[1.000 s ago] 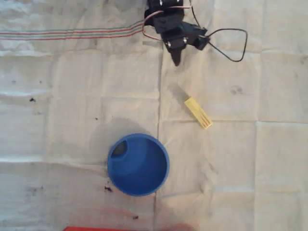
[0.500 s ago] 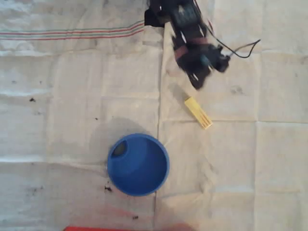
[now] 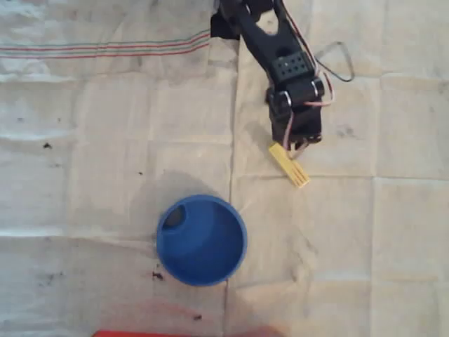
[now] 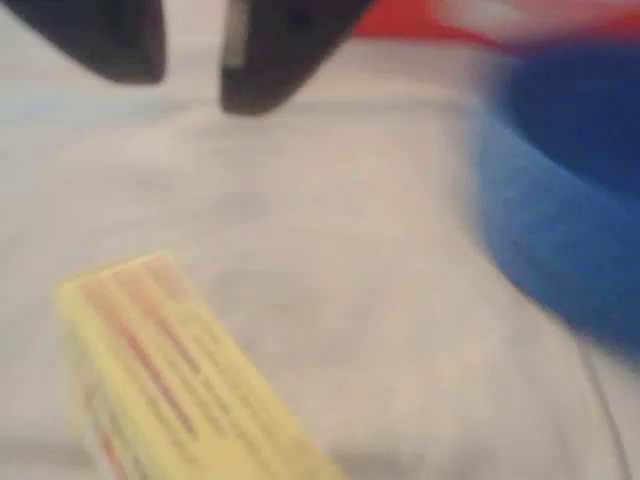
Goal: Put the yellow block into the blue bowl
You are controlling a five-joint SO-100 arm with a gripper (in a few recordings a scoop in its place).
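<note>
The white cloth (image 3: 105, 140) carries no legible writing. The blue bowl (image 3: 201, 240) sits below and left of the arm (image 3: 280, 56), which reaches down from the top edge overhead. The gripper (image 4: 195, 70) hangs over the yellow block's (image 3: 289, 165) upper end, fingers slightly parted, holding nothing. The wrist view shows orange stripes on the block.

We are not seeing any words, numbers or signs that we can read. The yellow block (image 4: 175, 385) is showing only blurry orange stripes, not letters. The blue bowl (image 3: 201, 240) is looking plain, and the white cloth (image 3: 84, 140) is carrying only thin coloured lines.
</note>
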